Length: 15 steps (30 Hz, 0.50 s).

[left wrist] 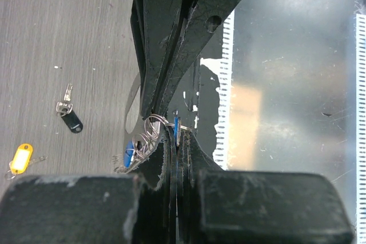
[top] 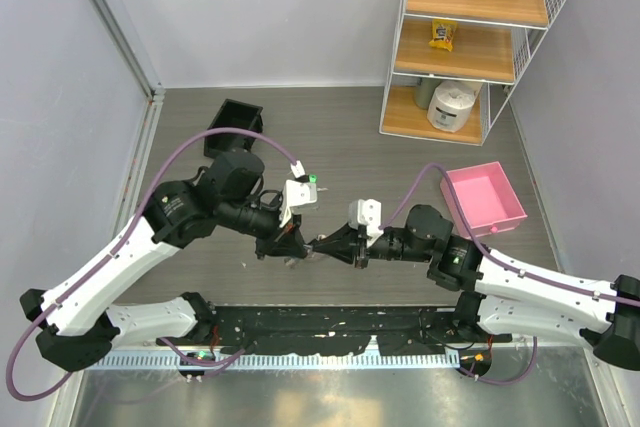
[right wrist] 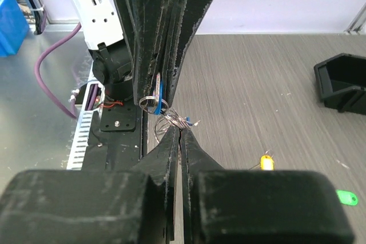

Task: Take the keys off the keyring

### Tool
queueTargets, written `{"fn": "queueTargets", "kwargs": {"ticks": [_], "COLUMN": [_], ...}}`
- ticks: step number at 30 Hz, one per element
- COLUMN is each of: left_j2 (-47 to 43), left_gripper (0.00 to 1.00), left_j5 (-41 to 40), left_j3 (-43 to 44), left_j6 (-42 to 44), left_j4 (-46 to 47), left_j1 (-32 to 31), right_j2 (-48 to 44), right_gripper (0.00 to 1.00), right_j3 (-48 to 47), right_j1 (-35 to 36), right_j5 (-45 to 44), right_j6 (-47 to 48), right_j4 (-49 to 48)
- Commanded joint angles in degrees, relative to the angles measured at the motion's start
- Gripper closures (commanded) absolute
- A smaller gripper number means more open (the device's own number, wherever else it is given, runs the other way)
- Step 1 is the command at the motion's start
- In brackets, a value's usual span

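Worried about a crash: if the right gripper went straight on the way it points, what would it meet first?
The keyring at the tips of the right gripper, then almost at once the left gripper, which faces it nose to nose. Depth is unclear, but little gap shows.

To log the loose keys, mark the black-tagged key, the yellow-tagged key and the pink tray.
black-tagged key (left wrist: pixel 72 122), left wrist view, on its black plastic tag.
yellow-tagged key (left wrist: pixel 22 158), left wrist view, on its yellow tag.
pink tray (top: pixel 484 196), top external view, on its bare floor.
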<state>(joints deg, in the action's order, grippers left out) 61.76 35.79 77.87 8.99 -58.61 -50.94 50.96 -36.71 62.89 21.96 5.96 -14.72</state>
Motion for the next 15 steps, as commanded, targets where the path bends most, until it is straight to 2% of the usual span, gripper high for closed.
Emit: {"fn": "queueTargets", "kwargs": {"ticks": [1, 4, 8, 11, 15], "left_j2": [-1.1, -3.9, -6.0, -5.6, -5.1], "left_gripper": [1.00, 1.00, 1.00, 1.00, 1.00], "left_j5": [-2.0, -4.2, -6.7, -7.5, -9.9], "left_j3": [0.2, -2.4, -5.4, -7.1, -10.4], "left_j6": [-0.6, -1.1, -1.0, -1.1, -1.8], "left_j4": [3.4, 7.4, 9.9, 10.4, 13.2], "left_j1": [-0.1, -0.1, -0.1, -0.1, -0.1], "right_j2": [-1.8, -2.2, -1.7, -1.5, -1.7], "right_gripper": [0.95, 0.95, 0.95, 0.94, 0.95], "right_j3": [0.1, 1.2, 4.5, 6.4, 6.8], "right_j1": [-1.2, -4.8, -13.5, -14.5, -14.6], "right_j5": [-3.0, 1.1, 7.0, 6.4, 2.4], "right_j6": [-8.6, -17.2, -33.0, -37.9, -39.6], "right_j4": [-6.6, -10.1, -23.0, -26.8, -26.0]}}
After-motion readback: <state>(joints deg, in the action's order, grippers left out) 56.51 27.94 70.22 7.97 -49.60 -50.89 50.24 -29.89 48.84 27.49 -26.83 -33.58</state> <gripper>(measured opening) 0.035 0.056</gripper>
